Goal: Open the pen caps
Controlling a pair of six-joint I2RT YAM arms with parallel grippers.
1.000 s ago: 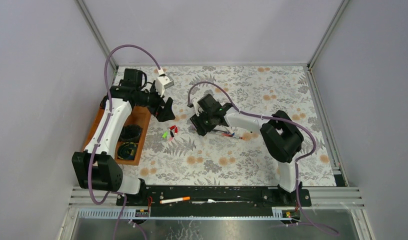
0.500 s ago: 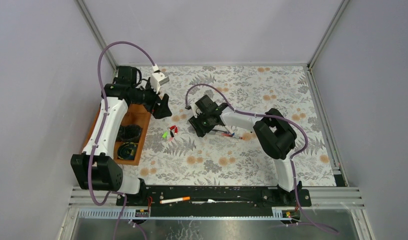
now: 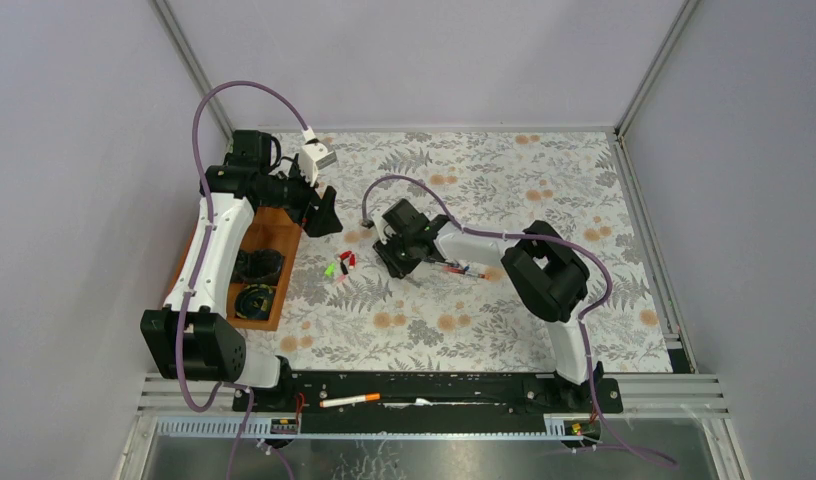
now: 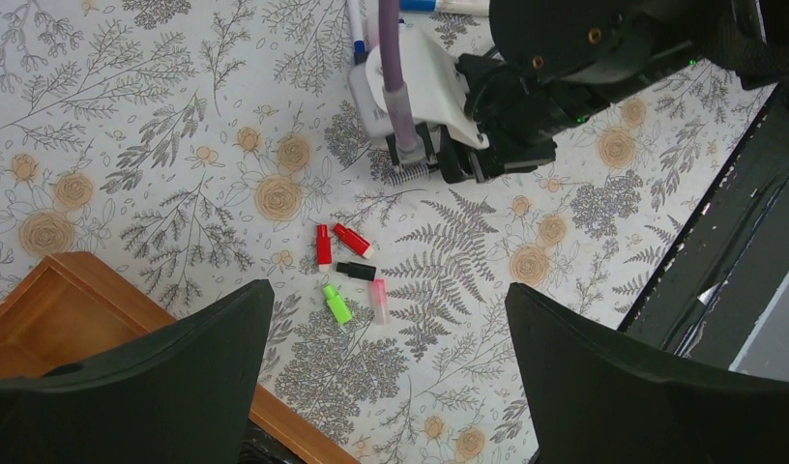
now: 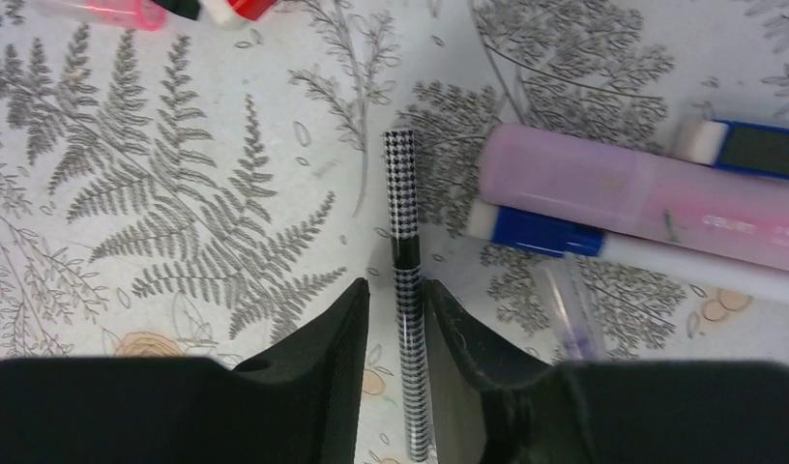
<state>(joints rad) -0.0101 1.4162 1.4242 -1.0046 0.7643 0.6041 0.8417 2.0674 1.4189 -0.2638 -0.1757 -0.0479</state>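
Just right of the loose caps (image 4: 347,275) on the table (image 3: 504,320), the right tool (image 5: 396,290) straddles a checked pen (image 5: 402,193), barely open, while the left tool (image 4: 388,290) hangs wide open and empty above those caps.

The houndstooth pen (image 5: 406,280) is black-and-white, the highlighter (image 5: 642,198) pink, the tablecloth (image 5: 178,222) floral.

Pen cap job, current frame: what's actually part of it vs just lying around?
Job: loose caps (two red, black, green, pink); houndstooth pen, straddled by the right gripper; pink highlighter; blue-capped white pen.
Lying about: wooden tray and the dark items in it; purple cables; orange-tipped pen on the base rail.
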